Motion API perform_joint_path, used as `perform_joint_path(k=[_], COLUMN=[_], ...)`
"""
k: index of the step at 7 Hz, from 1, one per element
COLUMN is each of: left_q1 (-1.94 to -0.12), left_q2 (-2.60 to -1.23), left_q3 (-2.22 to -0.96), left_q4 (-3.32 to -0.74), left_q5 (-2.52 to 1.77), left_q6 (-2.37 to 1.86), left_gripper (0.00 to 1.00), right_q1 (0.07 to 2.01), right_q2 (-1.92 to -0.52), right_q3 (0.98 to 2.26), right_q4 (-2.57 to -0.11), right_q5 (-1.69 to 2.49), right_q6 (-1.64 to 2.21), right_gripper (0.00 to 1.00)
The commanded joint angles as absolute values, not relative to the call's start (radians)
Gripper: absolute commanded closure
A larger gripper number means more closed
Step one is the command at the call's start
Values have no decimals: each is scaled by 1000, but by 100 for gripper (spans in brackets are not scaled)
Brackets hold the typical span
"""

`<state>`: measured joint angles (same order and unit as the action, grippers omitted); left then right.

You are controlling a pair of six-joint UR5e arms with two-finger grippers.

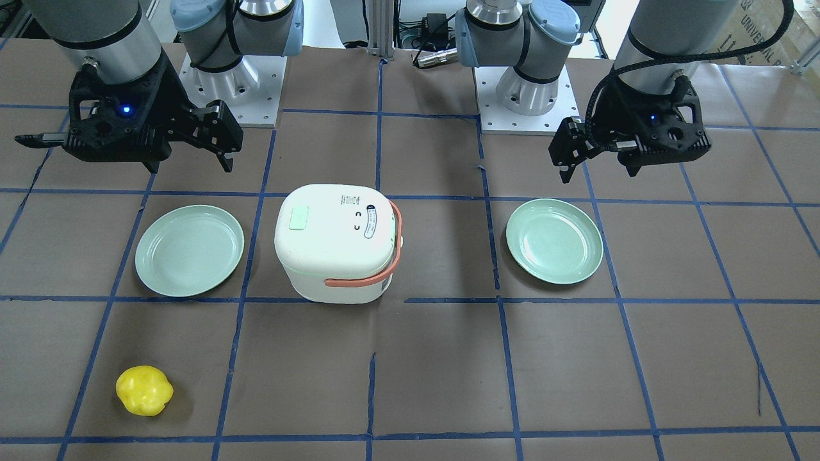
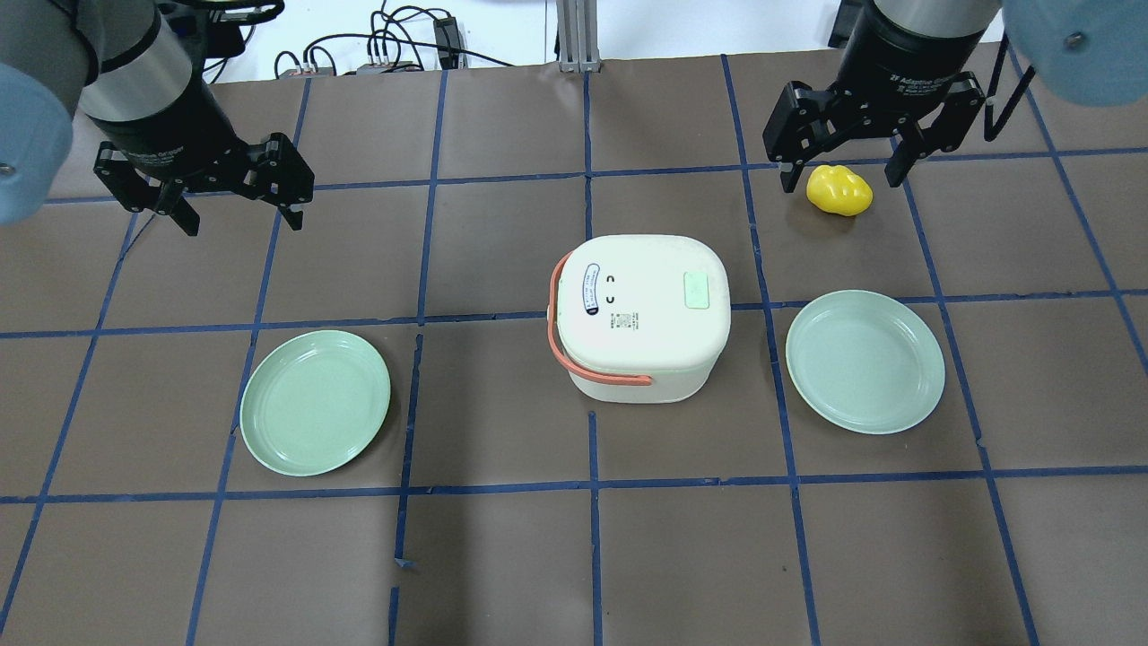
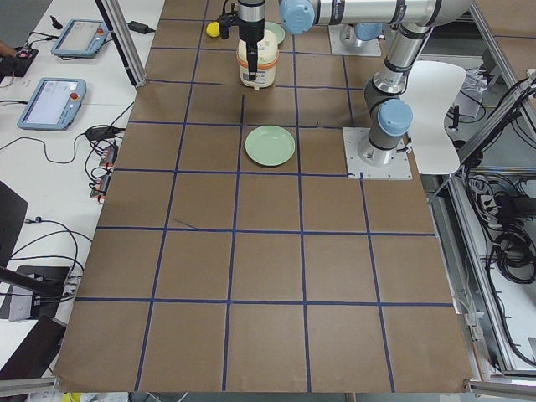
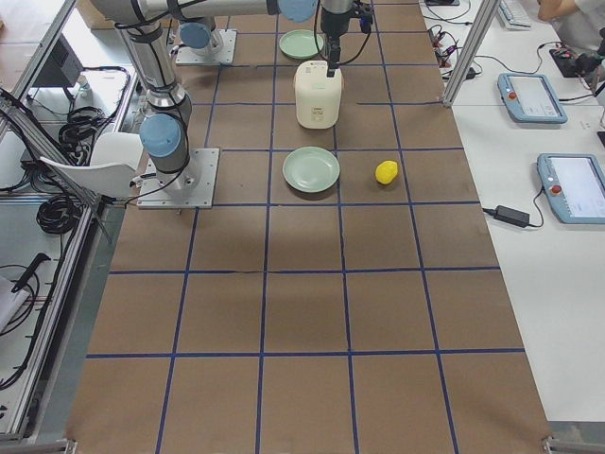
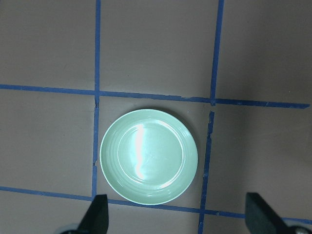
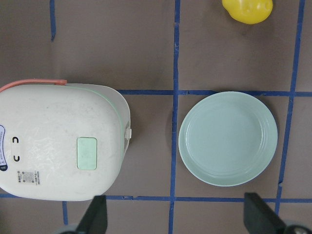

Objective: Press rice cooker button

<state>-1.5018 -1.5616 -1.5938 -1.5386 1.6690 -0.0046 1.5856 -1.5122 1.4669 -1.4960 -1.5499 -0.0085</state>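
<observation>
Taped table [image 2: 502, 556]: rice cooker [image 2: 641, 314], left plate [image 2: 315, 403], right plate [image 2: 865, 361], yellow pepper [image 2: 839, 190], perhaps.

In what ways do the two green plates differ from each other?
The left plate lies farther from the rice cooker than the right plate does. The right plate has a yellow toy beyond it; the left plate has none near it. Both are round, pale green, empty and flat on the table.

White lettering on the right arm's black wrist collar [image 2: 917, 79], upper right of the overhead view, reads "2F Adaptive". A cardboard box [image 1: 765, 32] in the front view's upper right corner shows "UNIVERSAL". The rice cooker [image 2: 641, 314] lid bears an oval label [image 2: 591, 289] and fine print, both too small to read.
</observation>
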Motion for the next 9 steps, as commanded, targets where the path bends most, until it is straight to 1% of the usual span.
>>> perform_joint_path(k=[1,2,3,4,5,6,9], left_q1=[-1502,-1502,-1502,-1502,-1502,-1502,-1502], left_q2=[-1562,-1562,-1562,-1562,-1562,-1562,-1562], left_q3=[-1594,-1594,-1594,-1594,-1594,-1594,-1594], left_q4=[-1539,-1539,-1539,-1539,-1539,-1539,-1539], left_q5=[1669,1669,1669,1669,1669,1669,1669], left_q6=[-5,-5,-5,-5,-5,-5,-5], left_gripper=[0,0,0,0,0,0,0], right_q1=[1588,1588,1588,1594,1598,1618,1748], right_q2=[-1509,-1511,-1506,-1497,-1500,-1502,-1457], right_q3=[1460,1459,1444,1424,1425,1425,1445], right_q4=[-1499,-1499,-1502,-1499,-1484,-1453,-1491], right_q5=[-1552,-1549,-1548,-1548,-1542,-1496,-1497], right_q6=[-8,-8,32,55,57,105,223], right_gripper=[21,30,52,68,79,87,88])
